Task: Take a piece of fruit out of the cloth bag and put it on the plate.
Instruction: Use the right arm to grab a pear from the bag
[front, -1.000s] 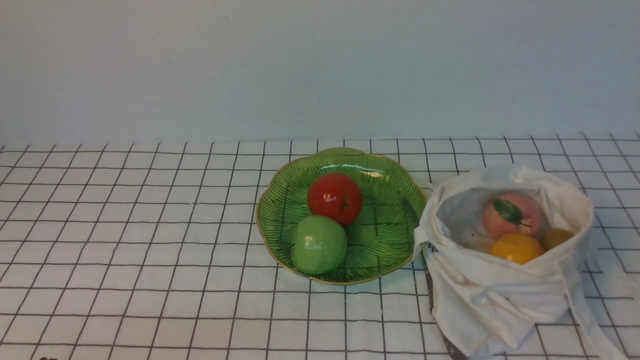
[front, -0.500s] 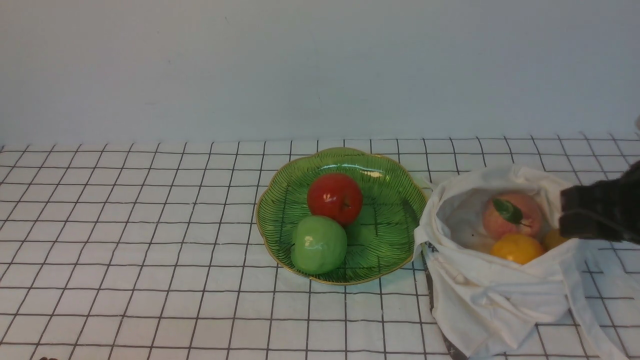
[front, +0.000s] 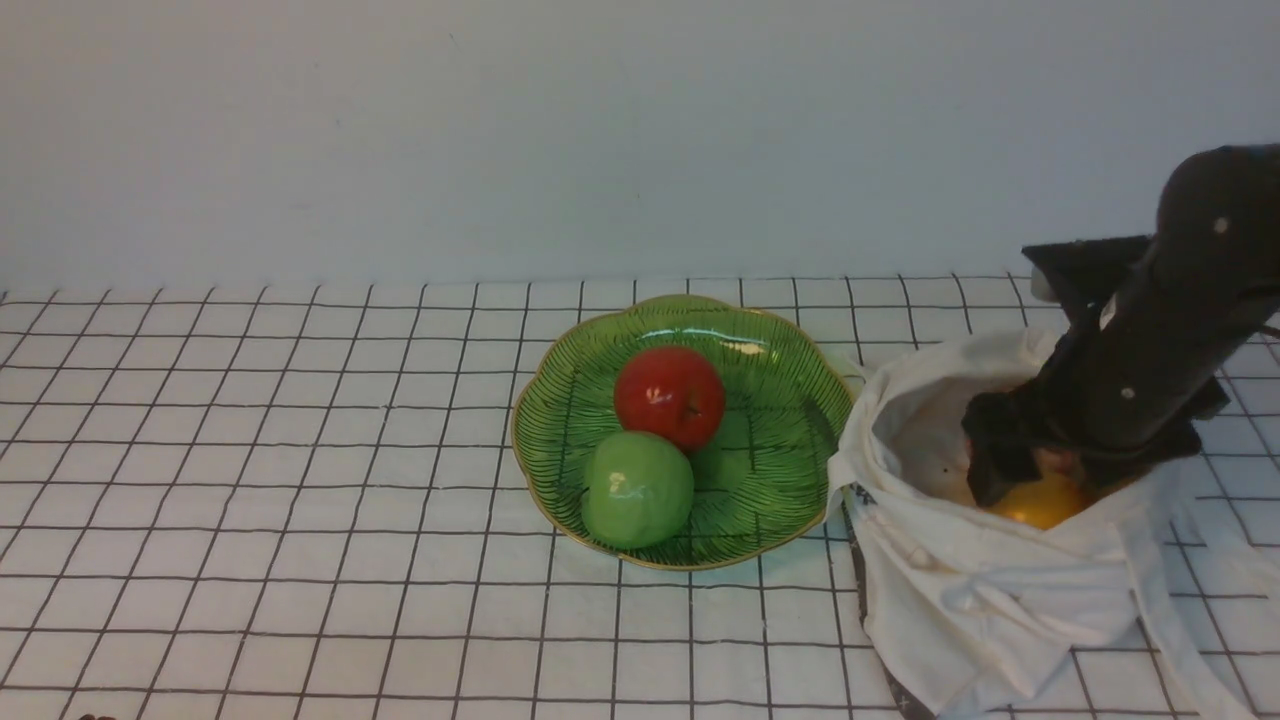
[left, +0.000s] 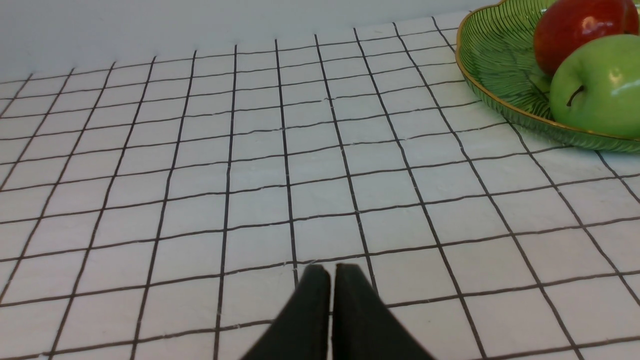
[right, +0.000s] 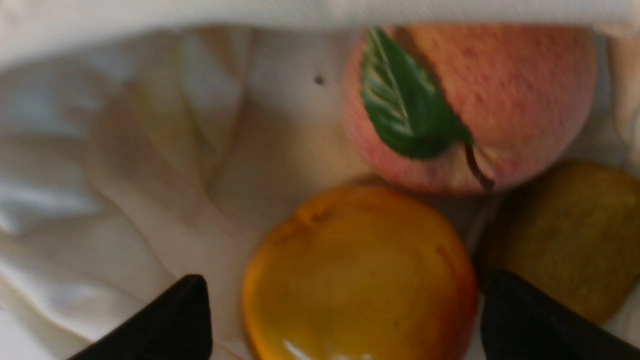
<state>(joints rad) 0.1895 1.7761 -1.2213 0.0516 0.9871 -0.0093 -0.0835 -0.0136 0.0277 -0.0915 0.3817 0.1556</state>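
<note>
The off-white cloth bag (front: 990, 590) lies open at the right of the table. My right gripper (front: 1030, 475) reaches down into its mouth. In the right wrist view the gripper (right: 345, 300) is open, one finger on each side of the glossy orange-yellow fruit (right: 360, 277), with a gap at the left finger. The fruit peeks out under the gripper in the front view (front: 1040, 503). The green scalloped plate (front: 790, 400) stands left of the bag. My left gripper (left: 330, 272) is shut and empty over bare cloth, away from the plate (left: 495, 60).
A red apple (front: 669, 396) and a green apple (front: 637, 489) lie on the plate. A pink peach with a green leaf (right: 500, 100) and a dull yellow-brown fruit (right: 565, 235) lie in the bag beside the orange fruit. The table carries a white grid-pattern cloth (front: 300, 480).
My right arm has come in from the right edge and dropped into the bag's mouth, now covering the peach in the front view. The plate, apples and bag have not moved.
</note>
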